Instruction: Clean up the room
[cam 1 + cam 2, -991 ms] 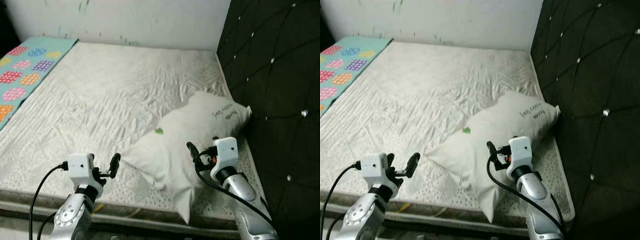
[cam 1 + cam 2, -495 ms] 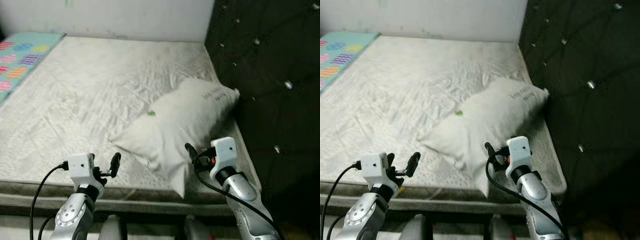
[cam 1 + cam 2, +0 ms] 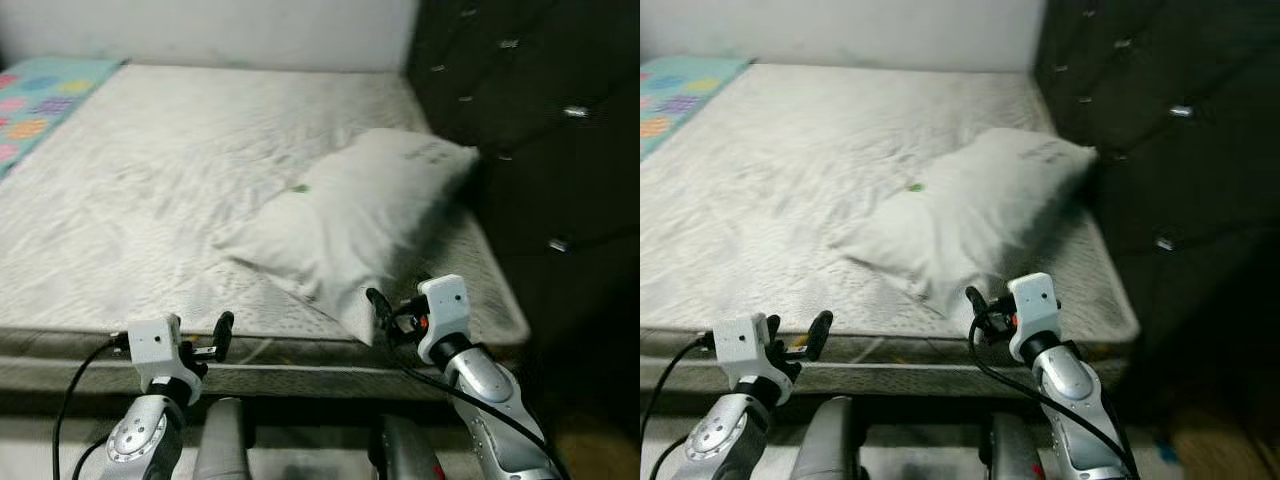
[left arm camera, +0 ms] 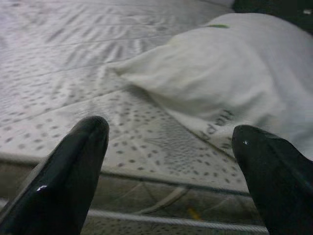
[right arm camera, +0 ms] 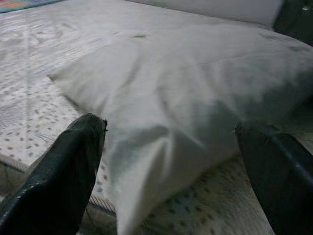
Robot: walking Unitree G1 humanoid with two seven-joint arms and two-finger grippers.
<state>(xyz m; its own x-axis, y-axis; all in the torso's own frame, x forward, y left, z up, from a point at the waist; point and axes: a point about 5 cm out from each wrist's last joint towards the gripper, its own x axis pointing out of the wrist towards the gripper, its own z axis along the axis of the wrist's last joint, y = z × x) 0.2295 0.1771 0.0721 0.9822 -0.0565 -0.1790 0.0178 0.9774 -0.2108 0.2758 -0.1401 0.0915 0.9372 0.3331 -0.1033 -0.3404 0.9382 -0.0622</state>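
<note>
The right gripper [image 5: 171, 161] hangs wide open and empty, the white pillow [image 3: 350, 215] lying just ahead of its fingertips on the mattress [image 3: 130, 190]. The left gripper [image 4: 171, 161] is likewise spread and empty, facing the mattress edge, the pillow ahead to its right. A dark tufted headboard [image 3: 530, 130] stands beyond the pillow.
</note>
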